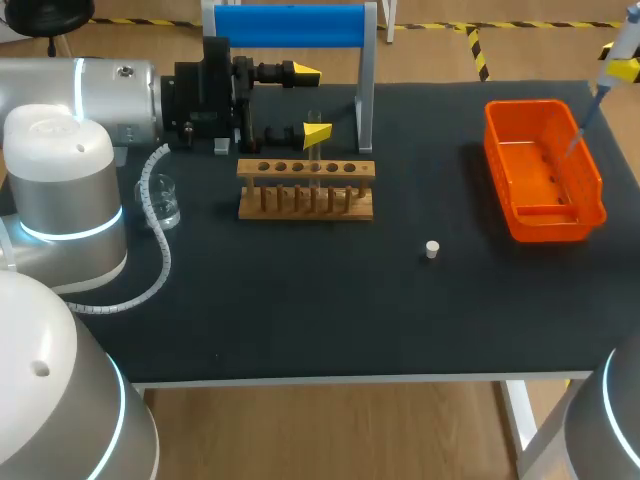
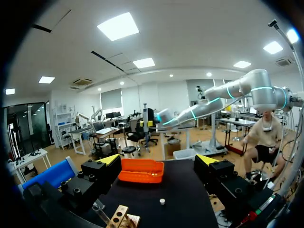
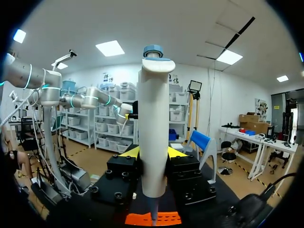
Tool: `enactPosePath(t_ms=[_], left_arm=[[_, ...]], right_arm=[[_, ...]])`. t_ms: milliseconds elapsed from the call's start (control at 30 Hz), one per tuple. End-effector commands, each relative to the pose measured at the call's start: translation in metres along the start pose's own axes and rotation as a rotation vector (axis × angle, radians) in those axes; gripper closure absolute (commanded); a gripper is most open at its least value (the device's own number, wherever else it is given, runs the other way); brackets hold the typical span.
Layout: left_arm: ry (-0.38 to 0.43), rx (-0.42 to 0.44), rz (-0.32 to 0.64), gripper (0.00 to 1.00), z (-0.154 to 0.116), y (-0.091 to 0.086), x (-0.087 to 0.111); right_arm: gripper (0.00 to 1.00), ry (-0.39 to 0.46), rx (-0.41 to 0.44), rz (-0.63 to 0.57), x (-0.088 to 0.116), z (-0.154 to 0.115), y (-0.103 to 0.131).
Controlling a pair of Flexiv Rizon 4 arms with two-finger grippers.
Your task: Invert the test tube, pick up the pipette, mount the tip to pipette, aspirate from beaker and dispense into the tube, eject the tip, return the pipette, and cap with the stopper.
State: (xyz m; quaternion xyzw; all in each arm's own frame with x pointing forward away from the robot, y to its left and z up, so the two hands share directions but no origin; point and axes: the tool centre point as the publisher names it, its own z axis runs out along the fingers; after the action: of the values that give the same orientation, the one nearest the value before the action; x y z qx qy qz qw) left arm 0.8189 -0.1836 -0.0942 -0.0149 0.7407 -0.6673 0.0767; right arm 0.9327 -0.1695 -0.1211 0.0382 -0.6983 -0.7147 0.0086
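Observation:
My right gripper (image 1: 625,68) is shut on the white pipette (image 1: 612,55) at the table's far right. The pipette's thin lower end points down over the orange bin (image 1: 545,215). In the right wrist view the pipette (image 3: 154,128) stands upright between the yellow tips of the right gripper (image 3: 153,153), with the orange bin (image 3: 137,219) below. My left gripper (image 1: 311,102) hangs open just behind the wooden rack (image 1: 305,190), where a clear test tube (image 1: 315,150) stands. The left gripper (image 2: 159,161) has nothing between its fingers. A small white stopper (image 1: 432,249) lies on the mat. The glass beaker (image 1: 165,205) sits to the left of the rack.
The blue pipette stand (image 1: 290,25) rises at the back behind the rack. A white coiled cable (image 1: 155,250) trails from my left arm past the beaker. Black mat (image 1: 300,300) lies open in front of the rack and around the stopper.

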Motion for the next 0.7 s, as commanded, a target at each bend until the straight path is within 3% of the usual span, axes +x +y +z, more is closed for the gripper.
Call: enactPosePath(t_ms=[33,700], left_arm=[[-0.004,0.003,0.001,0.0,0.001,0.001,0.0],[-0.004,0.003,0.001,0.0,0.001,0.001,0.0]], right_arm=[[1.0,0.106,0.0,0.009,-0.01,-0.009,-0.008],[1.0,0.193,0.025,0.019,0.0,-0.007,-0.017]])
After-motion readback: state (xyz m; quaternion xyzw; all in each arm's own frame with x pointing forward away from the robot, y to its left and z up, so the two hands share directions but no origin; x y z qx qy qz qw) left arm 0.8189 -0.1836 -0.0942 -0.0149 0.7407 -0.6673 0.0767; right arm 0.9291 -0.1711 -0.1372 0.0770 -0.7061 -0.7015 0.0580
